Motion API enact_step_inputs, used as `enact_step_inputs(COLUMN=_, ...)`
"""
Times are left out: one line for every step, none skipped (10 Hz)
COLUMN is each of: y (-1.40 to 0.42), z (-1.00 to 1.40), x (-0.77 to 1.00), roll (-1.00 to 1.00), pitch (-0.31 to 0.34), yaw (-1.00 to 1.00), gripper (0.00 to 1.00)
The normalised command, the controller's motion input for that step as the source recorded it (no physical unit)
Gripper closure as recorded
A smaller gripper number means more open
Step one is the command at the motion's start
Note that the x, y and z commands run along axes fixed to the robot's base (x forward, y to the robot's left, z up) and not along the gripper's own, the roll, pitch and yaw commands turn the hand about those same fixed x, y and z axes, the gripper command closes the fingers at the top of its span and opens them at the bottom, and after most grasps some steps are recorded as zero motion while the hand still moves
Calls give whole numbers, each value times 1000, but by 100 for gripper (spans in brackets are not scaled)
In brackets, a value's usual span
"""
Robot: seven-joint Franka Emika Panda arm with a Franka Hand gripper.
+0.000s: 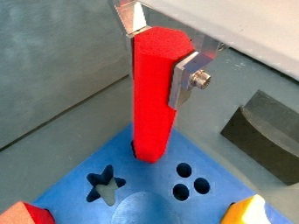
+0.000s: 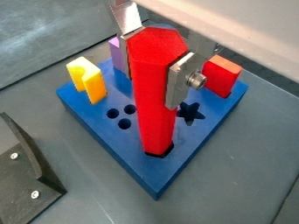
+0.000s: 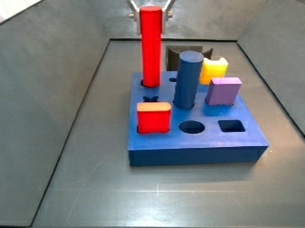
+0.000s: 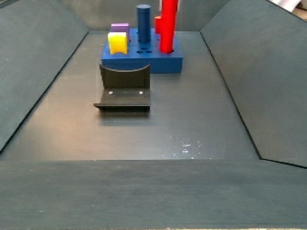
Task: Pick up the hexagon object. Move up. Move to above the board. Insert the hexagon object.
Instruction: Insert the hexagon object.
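jaws of my gripper (image 2: 156, 48) are clenched on the top of the hexagon object (image 2: 156, 92), whose foot directly below them sits in a hole at the board (image 2: 176, 171) edge; if its facets misalign, i judge pushing down could jam it.

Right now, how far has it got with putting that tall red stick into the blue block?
Pickup and carry look done: the hexagon object stands with its foot in a hole of the board. The gripper grips its top. Left: seating it fully if needed, then letting go.
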Motion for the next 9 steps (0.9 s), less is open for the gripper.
enact_step_inputs(y=0, z=-257, x=-9, roll=226, pitch=0, yaw=209, gripper=100)
enact_step_inputs(y=-20, z=-246, x=0, roll=290, pitch=0, yaw=186, gripper=100)
enact_step_inputs(y=-43, z=-240, x=0, roll=284, pitch=0, yaw=217, gripper=100)
enact_step_inputs(y=-106, z=-283, x=126, roll=234, pitch=3, yaw=180, gripper=100)
enact_step_inputs(y=-123, z=-263, x=69, roll=320, pitch=27, yaw=117, gripper=100)
enact_step_inputs(y=-114, z=-234, x=0, roll=324, pitch=53, yaw=0, gripper=100)
enact_step_inputs(y=-80, z=-166, x=0, roll=279, pitch=63, yaw=-66, gripper=100)
enact_step_inputs(y=-57, z=-149, x=0, roll=261, pitch=76, yaw=-89, gripper=100)
enact_step_inputs(y=-29, z=-140, x=-9, roll=209, pitch=64, yaw=-97, gripper=100)
